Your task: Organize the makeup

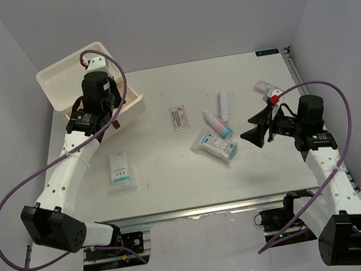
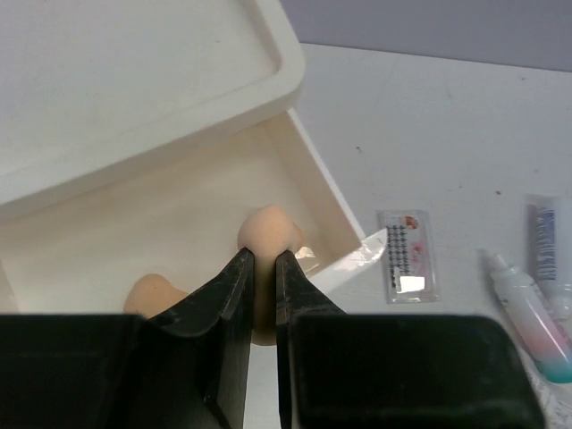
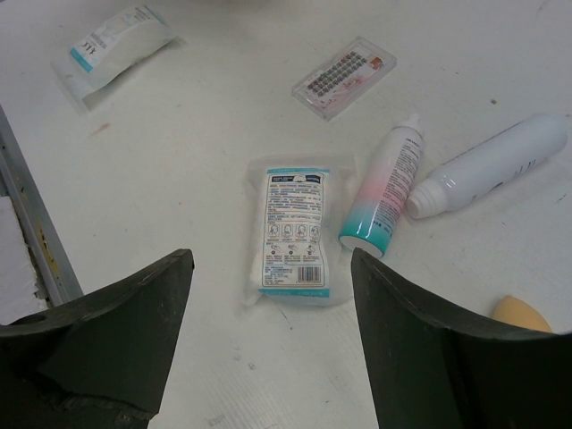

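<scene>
My left gripper [image 2: 264, 257] is shut on a tan egg-shaped sponge [image 2: 270, 231] over the open white drawer box [image 2: 315, 183]; in the top view it [image 1: 104, 119] hangs over the box [image 1: 65, 81]. A second sponge [image 2: 150, 293] lies in the drawer. My right gripper [image 3: 270, 259] is open and empty above a white-blue sachet [image 3: 293, 234], also seen from above [image 1: 214, 145]. Beside it lie a pink-teal tube [image 3: 386, 192], a white tube [image 3: 492, 165], a lash packet [image 3: 344, 76] and another sponge [image 3: 521, 315]. The right gripper shows in the top view [image 1: 254, 131].
A second sachet [image 1: 120, 169] lies at the front left of the table. A pink-white packet [image 1: 265, 86] lies at the back right. The lash packet [image 1: 180, 118] sits mid-table. A metal rail [image 3: 36, 241] runs along the table's front edge. Grey walls close in both sides.
</scene>
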You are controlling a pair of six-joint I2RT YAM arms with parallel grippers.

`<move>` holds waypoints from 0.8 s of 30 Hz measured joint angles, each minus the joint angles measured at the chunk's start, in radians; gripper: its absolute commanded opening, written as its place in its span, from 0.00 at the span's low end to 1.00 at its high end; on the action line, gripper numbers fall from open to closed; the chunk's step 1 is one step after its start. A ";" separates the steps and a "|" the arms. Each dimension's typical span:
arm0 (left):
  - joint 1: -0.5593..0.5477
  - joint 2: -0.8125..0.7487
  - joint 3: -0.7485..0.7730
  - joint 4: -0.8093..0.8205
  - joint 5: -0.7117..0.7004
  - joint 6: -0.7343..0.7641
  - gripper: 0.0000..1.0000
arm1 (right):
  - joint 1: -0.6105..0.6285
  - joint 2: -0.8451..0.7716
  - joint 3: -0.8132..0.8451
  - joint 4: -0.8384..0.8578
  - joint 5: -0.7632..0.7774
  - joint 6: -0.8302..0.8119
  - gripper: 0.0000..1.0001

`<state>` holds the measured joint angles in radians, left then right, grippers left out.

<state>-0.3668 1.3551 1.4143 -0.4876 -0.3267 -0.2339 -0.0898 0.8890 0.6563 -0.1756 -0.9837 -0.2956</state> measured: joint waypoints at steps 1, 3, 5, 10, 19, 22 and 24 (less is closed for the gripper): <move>0.015 0.016 0.002 0.000 -0.001 0.007 0.04 | 0.000 0.000 0.000 0.000 0.000 0.001 0.78; 0.038 0.040 0.004 0.001 -0.005 0.023 0.08 | 0.000 0.000 0.000 0.000 -0.002 0.002 0.78; 0.051 0.051 0.004 0.004 -0.016 0.041 0.15 | 0.000 0.000 0.000 0.001 -0.006 0.002 0.78; 0.082 0.052 -0.001 0.027 -0.035 0.066 0.49 | 0.000 0.000 0.000 0.001 -0.008 0.002 0.79; 0.097 0.025 -0.073 0.045 -0.033 0.076 0.82 | 0.000 0.005 0.000 0.001 -0.007 0.001 0.82; 0.097 -0.011 -0.112 0.041 -0.019 0.071 0.82 | -0.001 0.013 0.000 0.001 -0.006 0.000 0.82; 0.097 -0.040 -0.128 0.036 0.007 0.063 0.82 | -0.003 0.023 0.000 0.001 0.001 -0.003 0.83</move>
<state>-0.2695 1.3147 1.2863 -0.4517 -0.3198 -0.1713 -0.0930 0.9117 0.6559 -0.1741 -0.9828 -0.2983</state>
